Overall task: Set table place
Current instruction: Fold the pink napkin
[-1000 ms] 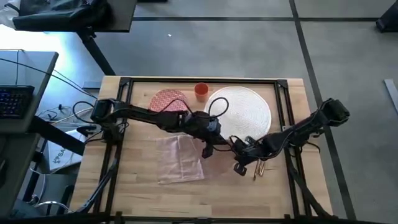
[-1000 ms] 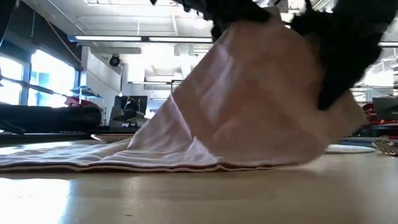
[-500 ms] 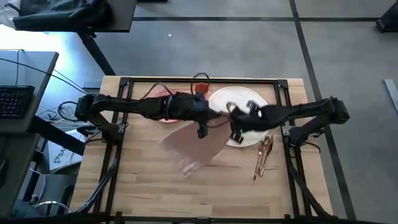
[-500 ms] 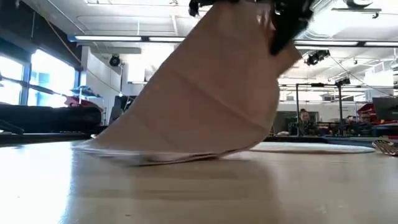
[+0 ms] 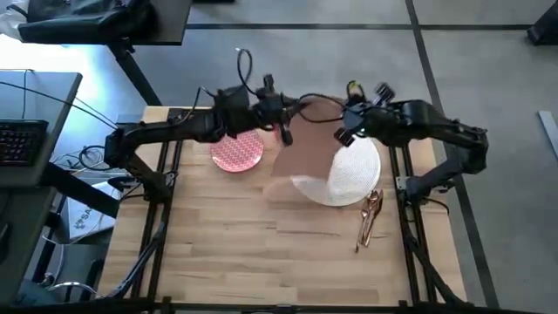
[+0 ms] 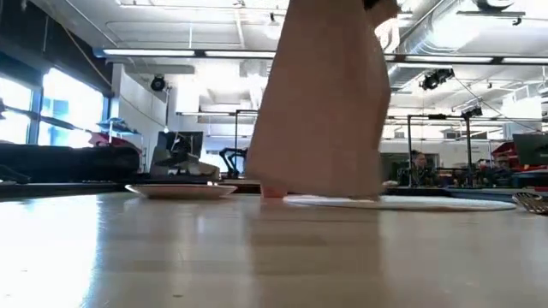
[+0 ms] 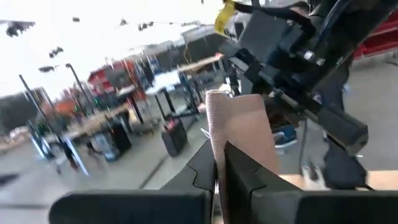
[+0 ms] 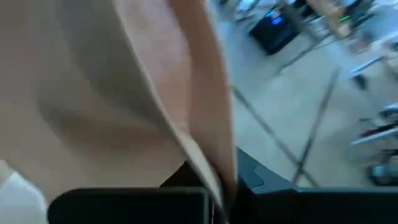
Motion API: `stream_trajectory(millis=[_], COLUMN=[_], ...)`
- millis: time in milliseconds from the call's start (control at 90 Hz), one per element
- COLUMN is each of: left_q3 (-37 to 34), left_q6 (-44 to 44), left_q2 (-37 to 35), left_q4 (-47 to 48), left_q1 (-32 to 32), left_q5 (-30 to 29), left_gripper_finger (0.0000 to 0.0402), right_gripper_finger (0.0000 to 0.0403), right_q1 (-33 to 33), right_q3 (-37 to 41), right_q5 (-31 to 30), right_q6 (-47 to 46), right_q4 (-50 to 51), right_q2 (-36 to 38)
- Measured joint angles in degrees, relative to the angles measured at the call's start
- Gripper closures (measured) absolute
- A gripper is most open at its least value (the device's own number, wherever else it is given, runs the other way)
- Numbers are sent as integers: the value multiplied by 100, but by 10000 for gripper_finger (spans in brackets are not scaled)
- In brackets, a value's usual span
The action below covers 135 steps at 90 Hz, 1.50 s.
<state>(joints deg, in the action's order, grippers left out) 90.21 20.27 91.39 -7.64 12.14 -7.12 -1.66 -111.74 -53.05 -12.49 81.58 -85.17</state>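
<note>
Since a second ago we have raised the napkin (image 5: 309,139) off the surface (image 5: 261,253): left hand (image 5: 283,112) and right hand (image 5: 342,124) each pinch a top corner, cloth hanging over the placemat (image 5: 353,170).

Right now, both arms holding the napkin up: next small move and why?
Probably lower it together onto bare wood. The napkin hangs clear of the table between left gripper and right gripper, draping over the placemat; the plate lies beside it.

floor (image 5: 488,70): grey | windows (image 6: 51,111): bright | desk (image 5: 26,131): keyboard
</note>
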Motion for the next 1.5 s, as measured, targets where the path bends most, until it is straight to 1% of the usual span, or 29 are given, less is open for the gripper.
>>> stream_trajectory(millis=[67, 122, 178, 244, 356, 456, 522, 600, 656, 767, 900, 1056, 1178, 1267, 1322, 1444, 1500], left_q3=[73, 82, 82, 80, 79, 79, 79, 27, -136, -752, -1372, -2077, -2463, -2734, -2942, -3417, -3596], left_q6=[46, 43, 42, 47, -27, -251, -516, -865, -1182, -1973, -2718, -3647, -4379, -4793, -5093, -5714, -6023], left_q2=[3, 3, 3, 11, 20, 37, 91, 159, 190, 208, 208, 208, 208, 208, 208, 208, 208], left_q4=[32, 148, 424, 890, 1707, 2444, 2748, 3060, 3022, 2798, 2292, 1362, 1025, 916, 748, 319, 198], left_q1=[35, 31, -45, -213, -583, -985, -1227, -1512, -1685, -1969, -2287, -2596, -2871, -3165, -3371, -3788, -3917], left_q5=[115, 129, 134, 140, 169, 172, 241, 377, 463, 718, 676, 676, 590, 407, 323, 0, -147], left_gripper_finger=[401, 401, 401, 401, 401, 401, 401, 401, 401, 401, 401, 401, 401, 402, 401, 402, 402], right_gripper_finger=[403, 403, 403, 403, 403, 403, 403, 403, 403, 403, 403, 403, 403, 403, 403, 403, 403], right_q1=[117, 234, 417, 689, 1171, 1621, 1892, 2192, 2378, 2652, 2848, 2871, 2871, 2871, 2875, 2910, 2906], right_q3=[-193, -210, -147, -3, 373, 800, 1084, 1467, 1739, 2280, 2939, 3628, 4022, 4294, 4428, 4751, 4909], right_q5=[-218, -258, -200, 47, 674, 1480, 2036, 2628, 2983, 3619, 4200, 4915, 5411, 5756, 5898, 5822, 5888], right_q6=[0, -17, -129, -428, -1049, -1731, -2136, -2509, -2665, -2827, -3038, -3120, -3225, -3312, -3400, -3536, -3550], right_q4=[143, 175, 193, 294, 433, 434, 340, -15, -366, -1148, -2000, -3139, -4072, -4616, -4917, -5350, -5503], right_q2=[-34, -34, -37, -41, -45, -51, -52, -47, -49, -44, -51, -51, -45, -45, -45, -83, -87])
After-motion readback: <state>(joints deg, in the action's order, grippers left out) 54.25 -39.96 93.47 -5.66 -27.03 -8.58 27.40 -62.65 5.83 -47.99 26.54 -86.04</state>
